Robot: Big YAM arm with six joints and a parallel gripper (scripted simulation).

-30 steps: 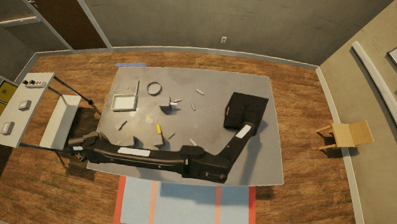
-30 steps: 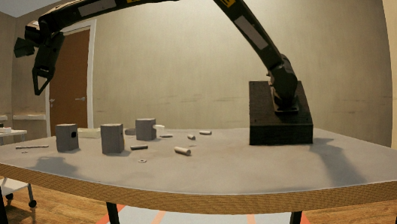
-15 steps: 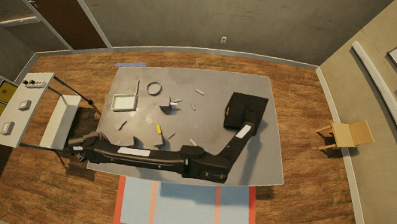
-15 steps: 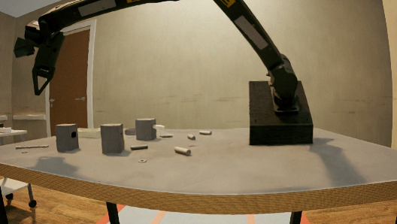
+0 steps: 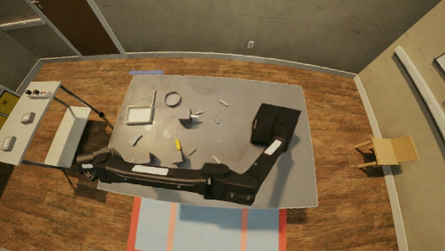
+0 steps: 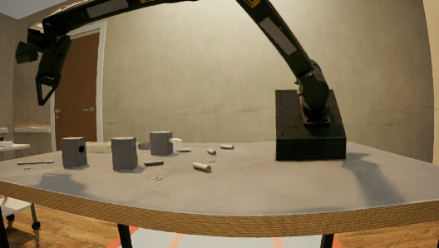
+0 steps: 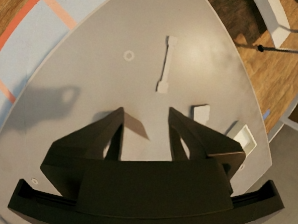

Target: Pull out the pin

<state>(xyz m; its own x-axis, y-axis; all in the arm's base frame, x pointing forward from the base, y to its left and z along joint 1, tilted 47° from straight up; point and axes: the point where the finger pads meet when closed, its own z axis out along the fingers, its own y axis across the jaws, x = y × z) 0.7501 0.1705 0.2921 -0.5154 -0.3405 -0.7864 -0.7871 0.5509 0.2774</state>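
A yellow pin (image 5: pixel 178 144) sticks out sideways from the far face of a grey block (image 5: pixel 178 157) near the table's front middle. In the exterior view this block (image 6: pixel 124 153) hides the pin. My gripper (image 6: pixel 43 93) hangs high above the table's front left corner, far from the pin, and it also shows in the overhead view (image 5: pixel 84 162). In the wrist view its fingers stand partly apart with nothing between them, only the table far below.
Two more grey blocks stand on the table, one with a side hole (image 6: pixel 74 151) and one further back (image 6: pixel 161 142). Loose grey pins (image 6: pixel 202 166), a washer (image 6: pixel 159 178), a ring (image 5: pixel 173 98), a white tray (image 5: pixel 138 114) and the black base box (image 5: pixel 274 124) are also there.
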